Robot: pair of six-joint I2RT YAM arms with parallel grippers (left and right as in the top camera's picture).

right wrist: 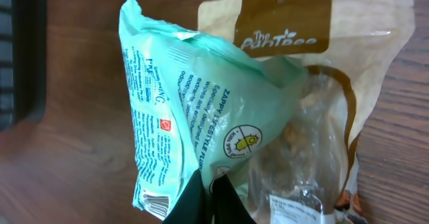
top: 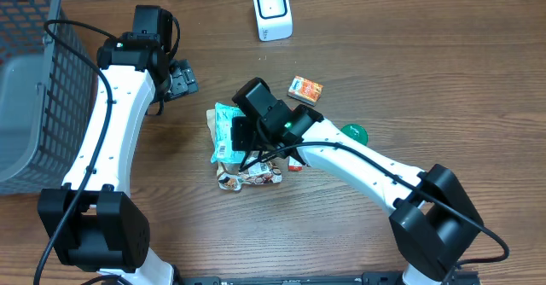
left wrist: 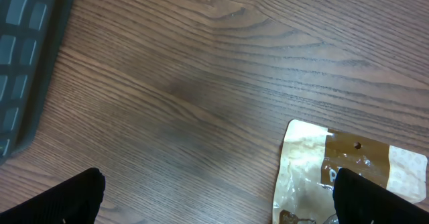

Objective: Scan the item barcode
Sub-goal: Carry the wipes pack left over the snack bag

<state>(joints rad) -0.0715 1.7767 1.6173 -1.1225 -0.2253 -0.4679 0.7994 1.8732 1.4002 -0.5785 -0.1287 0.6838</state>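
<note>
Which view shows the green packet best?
Right wrist: the green packet is large in the frame, print readable, pinched by the right gripper. Overhead shows only a small part of it; left wrist misses it.

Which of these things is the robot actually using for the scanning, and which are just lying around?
In use: mint-green pouch, pinched by the right gripper; white scanner.

Lying about: brown-topped snack bag, small orange box, green round object, grey basket. The open left gripper holds nothing.

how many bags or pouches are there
2: a mint-green packet mid-table, pinched by the right gripper, and a brown-topped clear pouch lying partly beneath it. Others could be hidden under the right arm.
</note>
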